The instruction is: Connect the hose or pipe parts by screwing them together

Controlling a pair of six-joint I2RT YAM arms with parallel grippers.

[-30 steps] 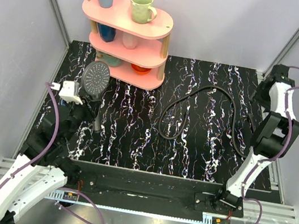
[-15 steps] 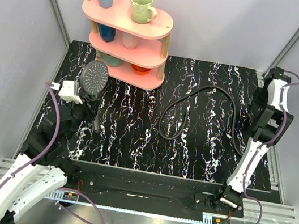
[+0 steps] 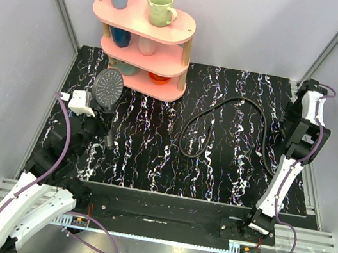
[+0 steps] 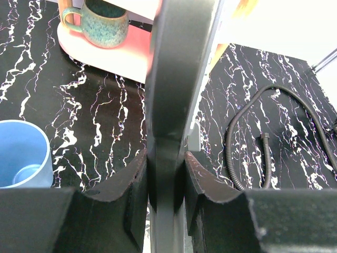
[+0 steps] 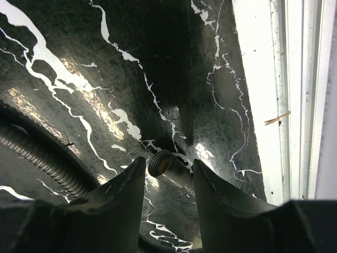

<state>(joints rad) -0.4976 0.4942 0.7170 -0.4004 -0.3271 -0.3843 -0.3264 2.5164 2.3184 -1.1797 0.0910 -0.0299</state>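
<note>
Black ribbed hose [image 3: 242, 99], loosely looped.

No readable text, no labels, brands, numbers or signs

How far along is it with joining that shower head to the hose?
Done: the left gripper is clamped on the shower head by its handle. In hand: the right gripper straddles the end fitting of the hose, which lies on the table, jaws not yet on it. Left: grasp that end, bring it to the handle and screw them together.
</note>
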